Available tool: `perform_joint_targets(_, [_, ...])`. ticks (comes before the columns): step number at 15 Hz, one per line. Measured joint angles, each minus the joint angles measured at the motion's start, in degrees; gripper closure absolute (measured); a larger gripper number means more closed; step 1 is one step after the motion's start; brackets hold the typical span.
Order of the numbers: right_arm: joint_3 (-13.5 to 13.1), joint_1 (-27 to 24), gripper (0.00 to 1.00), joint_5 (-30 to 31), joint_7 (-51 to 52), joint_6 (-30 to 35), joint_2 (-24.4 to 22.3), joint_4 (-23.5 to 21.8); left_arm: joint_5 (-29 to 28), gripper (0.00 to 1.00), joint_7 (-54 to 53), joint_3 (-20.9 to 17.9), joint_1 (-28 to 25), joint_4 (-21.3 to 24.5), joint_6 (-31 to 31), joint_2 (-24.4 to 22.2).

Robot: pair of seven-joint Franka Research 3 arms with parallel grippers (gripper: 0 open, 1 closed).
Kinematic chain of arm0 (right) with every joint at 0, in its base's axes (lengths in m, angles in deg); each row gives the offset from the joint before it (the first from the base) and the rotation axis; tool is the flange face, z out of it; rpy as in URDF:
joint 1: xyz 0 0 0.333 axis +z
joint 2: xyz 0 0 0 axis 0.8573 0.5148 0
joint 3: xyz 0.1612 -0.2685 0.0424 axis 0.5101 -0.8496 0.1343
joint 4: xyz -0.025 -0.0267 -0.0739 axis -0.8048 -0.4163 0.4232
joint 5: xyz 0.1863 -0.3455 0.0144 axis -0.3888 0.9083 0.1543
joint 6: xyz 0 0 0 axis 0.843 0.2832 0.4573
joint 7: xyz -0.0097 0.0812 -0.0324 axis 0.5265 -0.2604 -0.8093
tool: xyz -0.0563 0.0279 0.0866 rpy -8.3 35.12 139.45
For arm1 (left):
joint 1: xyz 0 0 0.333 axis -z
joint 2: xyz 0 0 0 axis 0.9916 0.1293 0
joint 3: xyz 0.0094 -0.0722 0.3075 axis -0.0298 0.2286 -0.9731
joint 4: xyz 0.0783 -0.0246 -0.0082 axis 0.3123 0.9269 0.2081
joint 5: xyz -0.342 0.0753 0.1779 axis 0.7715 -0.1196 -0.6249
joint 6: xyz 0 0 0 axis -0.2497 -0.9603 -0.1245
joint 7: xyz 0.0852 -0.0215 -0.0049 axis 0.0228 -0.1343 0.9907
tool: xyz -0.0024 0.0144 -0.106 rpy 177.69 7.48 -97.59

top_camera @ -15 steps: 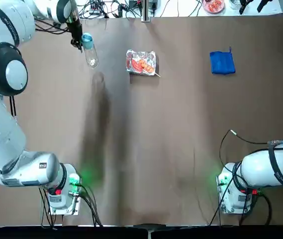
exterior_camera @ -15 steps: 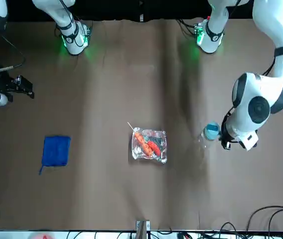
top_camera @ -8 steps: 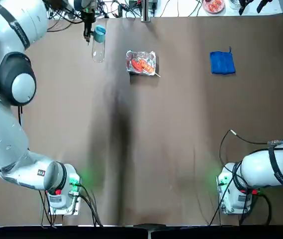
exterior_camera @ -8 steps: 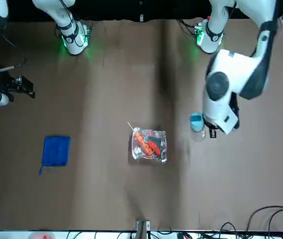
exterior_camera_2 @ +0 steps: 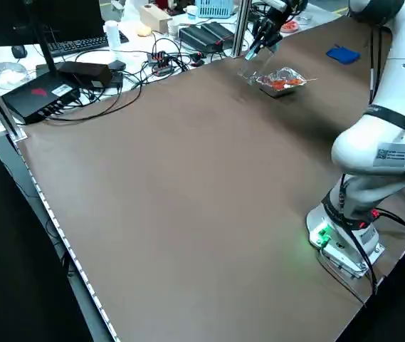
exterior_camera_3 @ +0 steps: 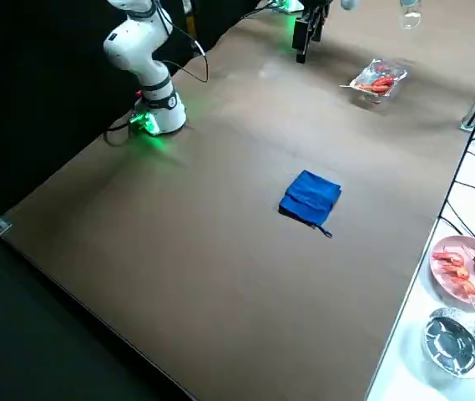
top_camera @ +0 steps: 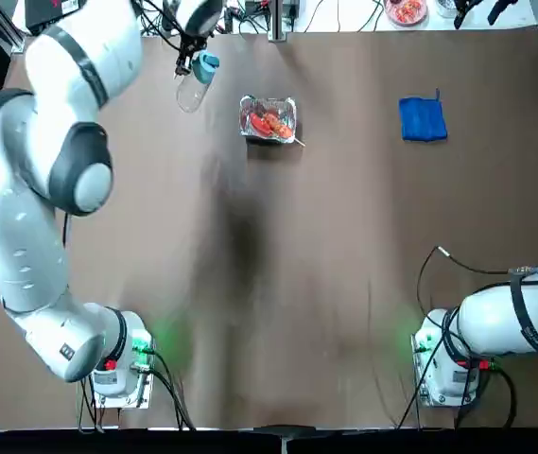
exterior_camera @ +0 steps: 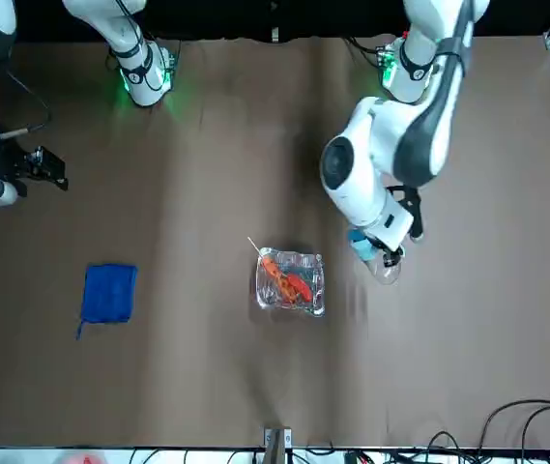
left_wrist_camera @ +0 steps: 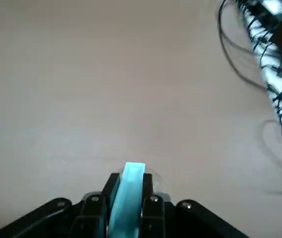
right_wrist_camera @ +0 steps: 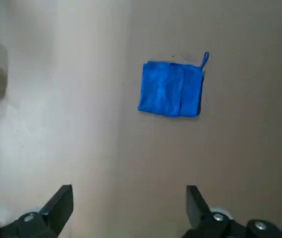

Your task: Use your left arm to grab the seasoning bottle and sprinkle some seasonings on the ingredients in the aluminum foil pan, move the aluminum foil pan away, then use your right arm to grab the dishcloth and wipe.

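Left tool (left_wrist_camera: 131,191), upper left of overhead frame: fingers closed down on blue cap of seasoning bottle (top_camera: 194,89), bottle above bench (top_camera: 325,246), left of foil pan (top_camera: 269,137). Bottle probably light, smooth, fairly stiff; cap best hold. Long axis slanted, cap toward upper right, clear end lower left. Right tool (right_wrist_camera: 130,210) parked, fingers wide apart, nothing between.

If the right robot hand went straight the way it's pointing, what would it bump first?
Probably the brown tabletop, close to the blue cloth; how far below the right gripper it lies is unclear.
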Motion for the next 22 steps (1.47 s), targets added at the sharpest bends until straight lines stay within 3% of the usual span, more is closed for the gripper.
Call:
perform_joint_targets(2, [0.0,0.0,0.00,0.0,0.0,0.0,0.0,0.0,0.1,0.77,0.7,-5.2,5.5,-1.1,-0.3,1.8])
perform_joint_targets(7, [0.0,0.0,0.00,0.0,0.0,0.0,0.0,0.0,0.1,0.77,4.4,-6.8,7.2,-6.8,-3.3,7.3])
perform_joint_targets(8, [0.0,0.0,0.00,0.0,0.0,0.1,0.0,0.0,0.1,0.77,6.0,-9.4,9.1,-9.3,-4.0,10.1])
perform_joint_targets(16, [0.0,0.0,0.00,0.0,0.0,0.1,0.0,0.0,0.2,0.77,8.6,-17.4,17.3,-11.2,-6.6,15.3])
perform_joint_targets(22, [0.0,0.0,0.00,0.0,0.0,0.1,0.0,0.0,0.2,0.77,10.5,-20.0,18.2,-13.8,-6.6,20.0])
